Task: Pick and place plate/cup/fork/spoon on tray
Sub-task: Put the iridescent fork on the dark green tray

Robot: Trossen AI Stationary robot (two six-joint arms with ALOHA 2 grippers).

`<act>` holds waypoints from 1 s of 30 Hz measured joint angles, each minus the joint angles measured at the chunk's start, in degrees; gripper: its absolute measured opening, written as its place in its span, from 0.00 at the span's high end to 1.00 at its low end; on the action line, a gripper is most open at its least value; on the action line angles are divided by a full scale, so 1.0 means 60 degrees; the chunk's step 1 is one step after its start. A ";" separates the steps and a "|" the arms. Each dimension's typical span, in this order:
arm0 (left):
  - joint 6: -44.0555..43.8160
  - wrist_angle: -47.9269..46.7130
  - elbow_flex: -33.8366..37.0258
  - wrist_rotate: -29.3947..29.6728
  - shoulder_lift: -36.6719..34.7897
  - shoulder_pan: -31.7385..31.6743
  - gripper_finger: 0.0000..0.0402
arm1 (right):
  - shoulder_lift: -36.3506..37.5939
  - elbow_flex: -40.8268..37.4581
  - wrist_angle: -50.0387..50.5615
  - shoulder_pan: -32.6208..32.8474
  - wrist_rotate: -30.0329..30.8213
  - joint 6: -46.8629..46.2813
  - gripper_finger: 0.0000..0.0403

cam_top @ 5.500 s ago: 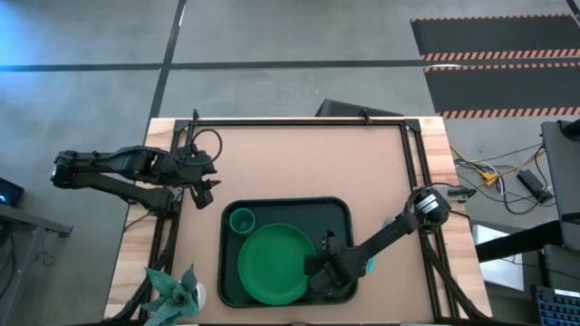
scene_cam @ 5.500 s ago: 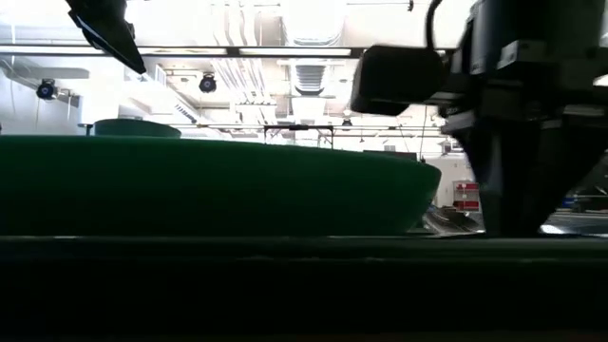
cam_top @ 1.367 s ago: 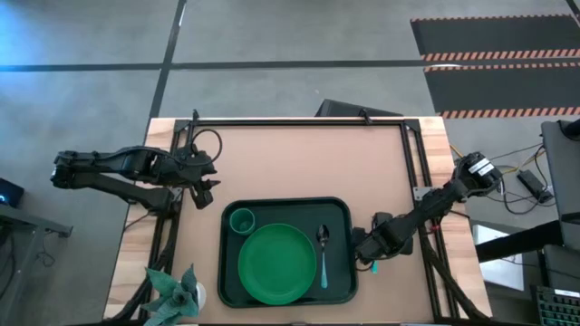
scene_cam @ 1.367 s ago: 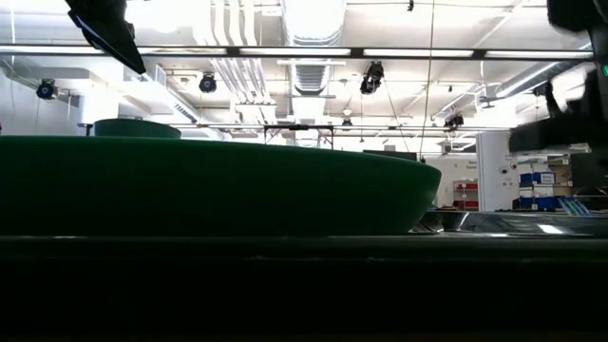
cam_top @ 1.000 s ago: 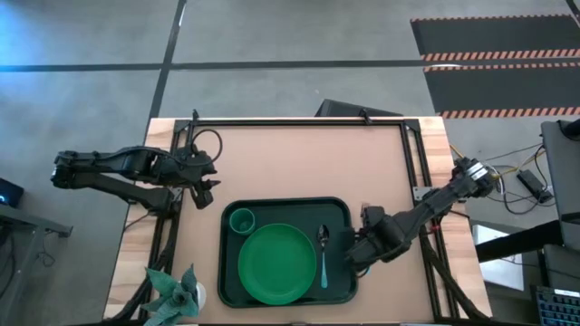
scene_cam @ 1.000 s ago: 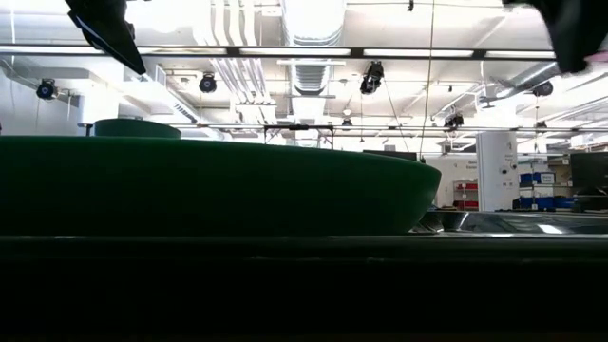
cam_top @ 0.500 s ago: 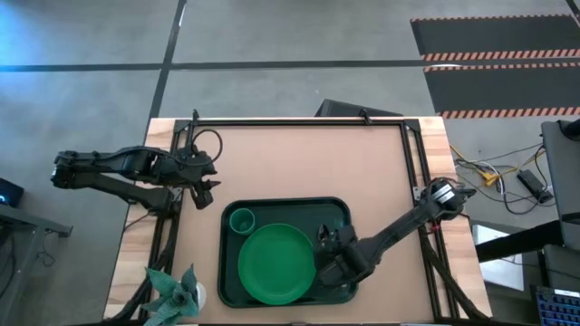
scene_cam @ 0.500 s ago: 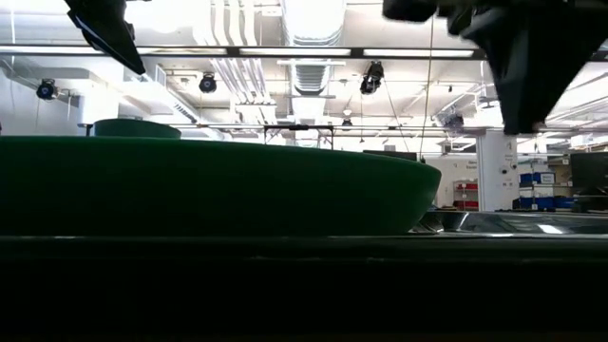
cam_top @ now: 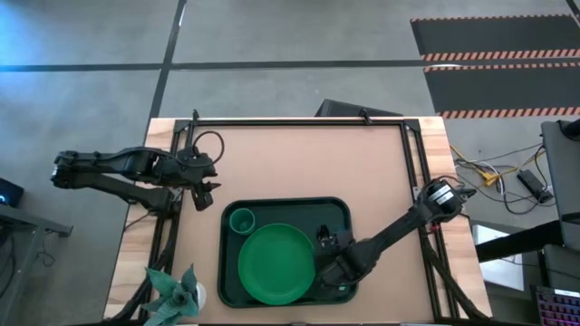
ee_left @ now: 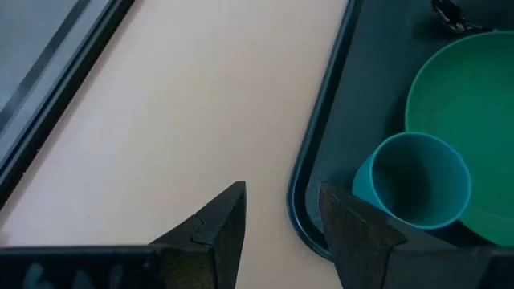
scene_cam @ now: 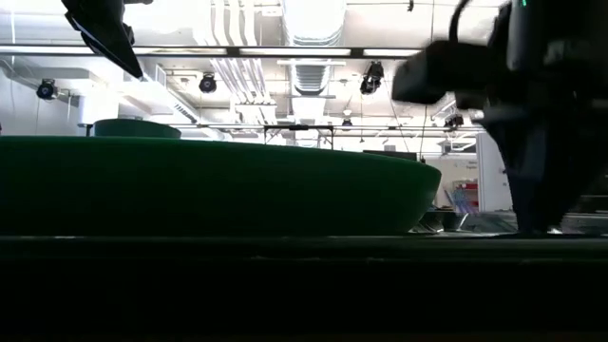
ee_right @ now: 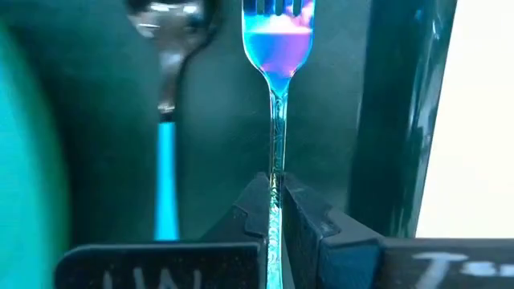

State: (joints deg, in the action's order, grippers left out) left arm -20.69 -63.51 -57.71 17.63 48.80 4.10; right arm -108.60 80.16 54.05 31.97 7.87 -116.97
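— Reaching low over the tray (cam_top: pixel 272 206), right hand (ee_right: pixel 275 210) grips the fork (ee_right: pixel 277 72) handle beside the spoon (ee_right: pixel 166 104).
— Left hand (ee_left: pixel 277 229)?
— Fingers apart, parked near the tray's edge above the table (cam_top: pixel 299 163).

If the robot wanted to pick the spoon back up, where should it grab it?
Probably the thin blue handle of the spoon, from straight above. It lies flat in the tray, the fork sits close alongside, and its round bowl looks harder to pinch.

The right hand (cam_top: pixel 332 267), off the tray (cam_top: pixel 227 272) a second ago, has carried the fork (ee_right: pixel 275 96) in beside the spoon (ee_right: pixel 166 96).
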 joint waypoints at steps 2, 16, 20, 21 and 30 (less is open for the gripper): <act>-0.0004 0.0003 0.0000 0.0000 0.0010 0.0000 0.65 | 0.0003 -0.0263 -0.0225 -0.0004 -0.0105 -0.0003 0.98; -0.0237 0.0011 0.0000 0.0004 0.0119 0.0000 0.65 | 0.0080 -0.0802 -0.1085 -0.0353 -0.0189 0.0418 0.98; -0.0237 0.0007 0.0000 0.0007 0.0112 0.0000 0.65 | 0.0069 -0.0807 -0.1095 -0.0533 -0.0051 0.0710 0.98; -0.0237 0.0007 0.0000 0.0007 0.0116 0.0000 0.65 | 0.0069 -0.0809 -0.1095 -0.0579 -0.0045 0.0778 0.98; -0.0237 0.0007 0.0000 0.0018 0.0130 0.0000 0.65 | 0.0115 -0.0803 -0.1016 -0.0747 0.0118 0.0870 0.98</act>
State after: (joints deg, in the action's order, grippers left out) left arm -22.11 -63.46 -57.71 17.73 49.58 4.10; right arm -107.91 75.34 47.96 27.49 8.57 -111.75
